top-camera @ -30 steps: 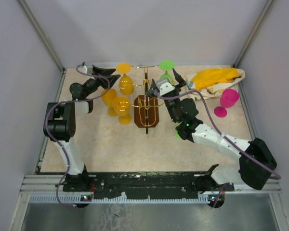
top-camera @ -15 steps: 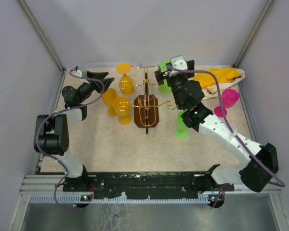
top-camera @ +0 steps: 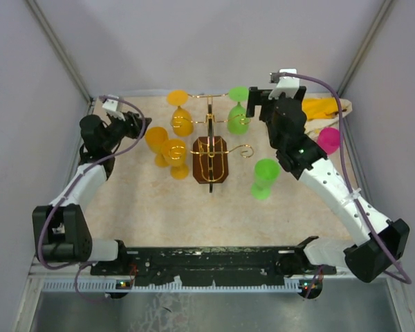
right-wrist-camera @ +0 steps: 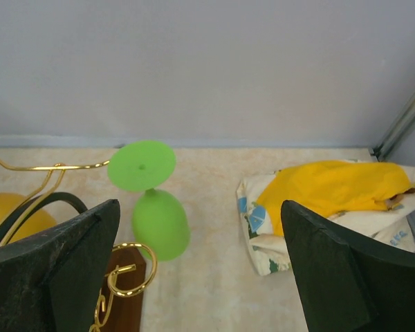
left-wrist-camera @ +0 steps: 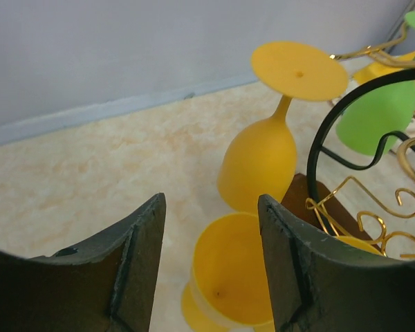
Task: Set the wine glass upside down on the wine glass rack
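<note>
The wine glass rack (top-camera: 211, 160), gold wire on a dark wooden base, stands mid-table. A green wine glass (top-camera: 237, 120) (right-wrist-camera: 160, 223) hangs upside down from its right arm, and an orange wine glass (top-camera: 181, 122) (left-wrist-camera: 258, 164) hangs upside down from its left arm. Two orange glasses (top-camera: 174, 152) stand upright left of the base; one (left-wrist-camera: 229, 277) shows beyond my left fingers. Another green glass (top-camera: 265, 173) stands upright right of the rack. My left gripper (top-camera: 140, 124) (left-wrist-camera: 211, 266) is open and holds nothing. My right gripper (top-camera: 257, 109) (right-wrist-camera: 200, 270) is wide open, just right of the hung green glass.
A pink glass (top-camera: 328, 140) stands near the right edge, beside a yellow cloth bundle (top-camera: 319, 109) (right-wrist-camera: 332, 188) at the back right. Grey walls close in the back and both sides. A free gold loop (right-wrist-camera: 133, 270) of the rack curls toward my right gripper.
My right gripper has drawn back up and to the right, away from the green glass hung on the rack. The left arm has swung back toward the left edge.
</note>
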